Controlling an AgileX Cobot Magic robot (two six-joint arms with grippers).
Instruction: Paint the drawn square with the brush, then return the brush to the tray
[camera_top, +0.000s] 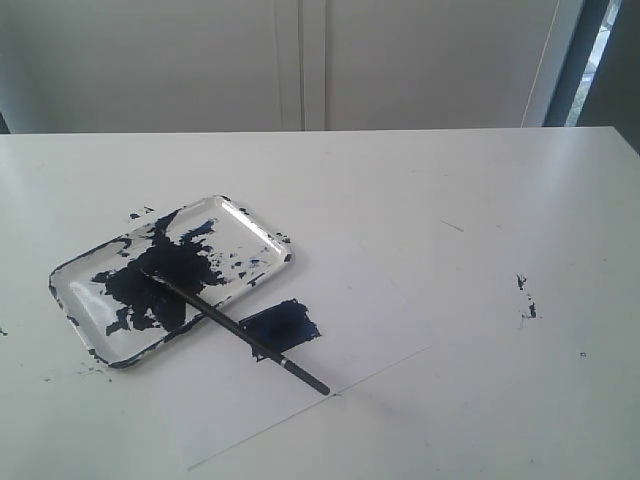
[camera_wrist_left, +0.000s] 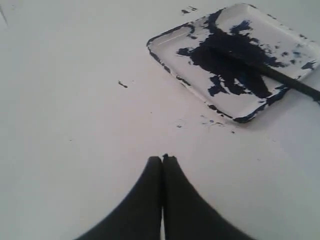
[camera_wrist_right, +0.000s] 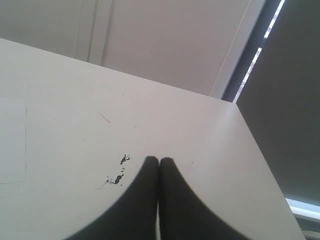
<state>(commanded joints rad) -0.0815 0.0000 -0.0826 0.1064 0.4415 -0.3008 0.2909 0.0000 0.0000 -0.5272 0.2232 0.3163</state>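
While your thin black brush (camera_top: 235, 333) lies with its tip in the paint-smeared white rectangular tray (camera_top: 232, 228), its handle pokes over the rim across the dark painted square (camera_top: 292, 322) on white paper (camera_top: 375, 310). Your left gripper (camera_wrist_left: 162, 159) and right gripper (camera_wrist_right: 159, 160) are both pinched together, empty.

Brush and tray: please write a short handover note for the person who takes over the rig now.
Left gripper: shut, empty, above the table near the tray.
Right gripper: shut, empty, apart from the paper.
Brush: tip in the tray, handle sticking out across the painted square.
Done: square filled dark.
To do: perhaps lay the brush fully inside the tray.
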